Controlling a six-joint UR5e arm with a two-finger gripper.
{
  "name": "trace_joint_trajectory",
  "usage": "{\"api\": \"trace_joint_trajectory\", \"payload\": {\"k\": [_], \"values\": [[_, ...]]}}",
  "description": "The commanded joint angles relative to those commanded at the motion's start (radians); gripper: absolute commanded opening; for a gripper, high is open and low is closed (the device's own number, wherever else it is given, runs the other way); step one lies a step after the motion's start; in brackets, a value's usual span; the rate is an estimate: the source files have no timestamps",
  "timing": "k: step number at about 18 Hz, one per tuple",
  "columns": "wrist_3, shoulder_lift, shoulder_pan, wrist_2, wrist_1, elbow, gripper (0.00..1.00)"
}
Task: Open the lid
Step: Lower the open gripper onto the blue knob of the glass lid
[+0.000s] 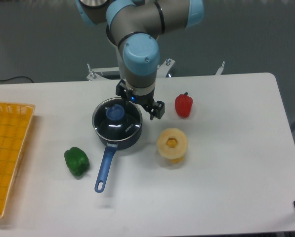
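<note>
Just left of gripper: lid.

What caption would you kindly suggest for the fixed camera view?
UR5e tool over the right rim of the lidded blue saucepan, glass lid still on.

Gripper above saucepan right edge; lid on saucepan.

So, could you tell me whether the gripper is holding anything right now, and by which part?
Nothing appears held: the gripper hangs at the right edge of the lid, not on its blue knob.
</note>
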Motion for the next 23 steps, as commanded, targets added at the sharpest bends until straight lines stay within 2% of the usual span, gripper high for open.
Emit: {"api": "trace_joint_trajectory", "payload": {"k": [7, 13, 16, 19, 23], "values": [[0.308, -0.008, -0.072, 0.044, -0.005, 0.005, 1.0], [0.42, -0.064, -0.124, 0.049, 0.006, 0.006, 1.0], [0.457, -0.067, -0.132, 0.026, 0.095, -0.002, 1.0], [0.462, -0.068, -0.141, 0.02, 0.113, -0.034, 1.0], [0.505, -0.058, -0.138, -0.055, 0.173, -0.081, 1.0]]}}
